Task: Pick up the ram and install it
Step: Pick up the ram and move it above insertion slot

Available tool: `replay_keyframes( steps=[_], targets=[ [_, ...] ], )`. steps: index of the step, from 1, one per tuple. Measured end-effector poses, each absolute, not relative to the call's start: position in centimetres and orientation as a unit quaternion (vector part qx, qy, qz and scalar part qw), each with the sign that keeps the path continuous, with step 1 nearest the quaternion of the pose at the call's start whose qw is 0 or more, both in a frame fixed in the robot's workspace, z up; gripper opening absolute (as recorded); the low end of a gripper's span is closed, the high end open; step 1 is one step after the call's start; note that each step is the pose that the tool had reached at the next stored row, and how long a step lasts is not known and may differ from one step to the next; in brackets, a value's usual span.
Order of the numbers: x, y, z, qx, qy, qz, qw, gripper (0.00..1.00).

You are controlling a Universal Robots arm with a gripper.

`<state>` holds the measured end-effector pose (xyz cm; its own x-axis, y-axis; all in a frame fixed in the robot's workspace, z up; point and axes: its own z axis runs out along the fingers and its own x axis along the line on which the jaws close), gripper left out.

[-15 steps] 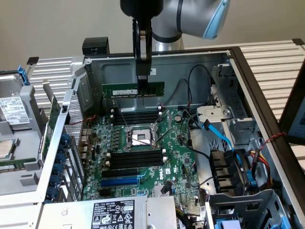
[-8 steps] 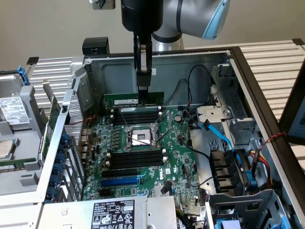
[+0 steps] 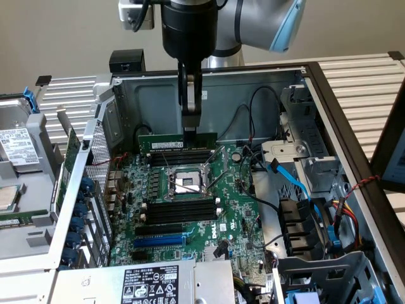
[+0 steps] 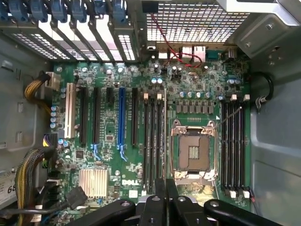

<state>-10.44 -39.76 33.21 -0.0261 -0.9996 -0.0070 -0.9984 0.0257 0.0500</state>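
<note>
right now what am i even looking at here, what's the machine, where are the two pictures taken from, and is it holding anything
The machine is a robot arm that comes down from above into an open computer case. One picture is from a camera standing off the arm and takes in the whole scene. The other is from a camera on the arm's wrist and looks straight down. The black parts at that picture's edge are the tool, the part that grasps.

Inside the case lies a green motherboard. On it are a metal processor socket, rows of black memory slots and a blue expansion slot.

The tool is shut on the ram, a long thin green memory stick. It is held on edge at the slots nearest the case's back wall. I cannot tell whether it is seated in a slot.
</note>
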Motion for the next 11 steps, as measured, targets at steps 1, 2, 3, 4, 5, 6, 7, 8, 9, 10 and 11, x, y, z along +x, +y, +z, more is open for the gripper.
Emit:
replay_keyframes(
  steps=[1, 2, 3, 4, 5, 6, 7, 8, 9, 10, 11],
  targets=[
    [-10.4, -39.8, 33.1, 0.698, -0.716, -0.022, 0.014, 0.13],
    [-10.4, -39.8, 33.0, 0.698, -0.716, -0.024, 0.014, 0.13],
    [-10.4, -39.9, 32.9, 0.698, -0.716, -0.024, 0.014, 0.13],
    [-10.4, -40.0, 32.8, 0.698, -0.716, -0.025, 0.015, 0.13],
    [-10.4, -40.1, 32.6, 0.698, -0.716, -0.025, 0.015, 0.13],
    [-10.4, -40.1, 32.4, 0.698, -0.716, -0.025, 0.015, 0.13],
    [-10.4, -40.1, 32.3, 0.698, -0.716, -0.025, 0.015, 0.13],
    [-10.5, -40.2, 32.1, 0.698, -0.716, -0.025, 0.015, 0.13],
    [-10.4, -40.2, 31.9, 0.698, -0.716, -0.025, 0.015, 0.13],
    [-10.4, -40.2, 31.7, 0.698, -0.716, -0.025, 0.015, 0.13],
    [-10.5, -40.2, 31.6, 0.698, -0.716, -0.024, 0.016, 0.13]
  ],
)
